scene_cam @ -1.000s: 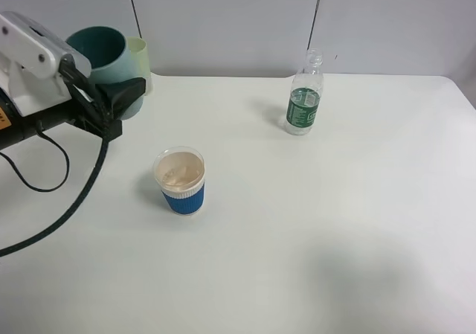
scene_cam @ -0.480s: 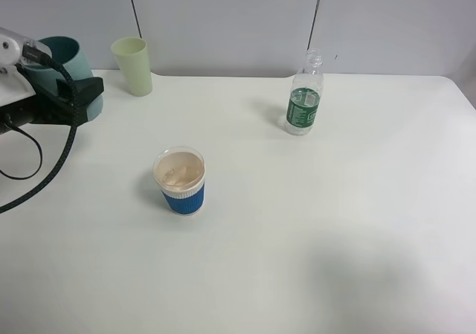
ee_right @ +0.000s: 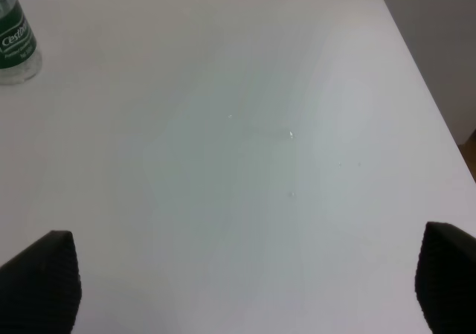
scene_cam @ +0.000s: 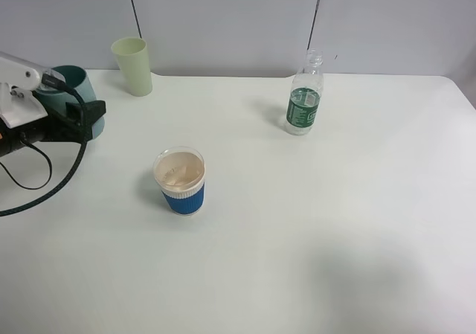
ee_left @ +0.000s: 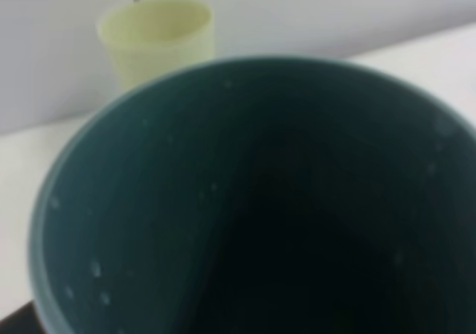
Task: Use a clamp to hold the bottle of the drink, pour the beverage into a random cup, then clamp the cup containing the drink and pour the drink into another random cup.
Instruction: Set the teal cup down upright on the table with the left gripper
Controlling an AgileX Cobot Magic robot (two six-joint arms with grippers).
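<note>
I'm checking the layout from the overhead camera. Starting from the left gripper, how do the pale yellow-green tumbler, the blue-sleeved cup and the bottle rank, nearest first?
Measured from the left gripper, shut on the teal tumbler at the table's left edge:
1. Pale yellow-green tumbler, just behind it by the wall.
2. Blue-sleeved cup, toward the table's middle.
3. Bottle, far across on the right, at the back.

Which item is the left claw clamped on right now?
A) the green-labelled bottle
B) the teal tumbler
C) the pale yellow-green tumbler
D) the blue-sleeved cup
B: the left claw grips the teal tumbler at the table's left edge, and its dark inside fills the left wrist view.
</note>
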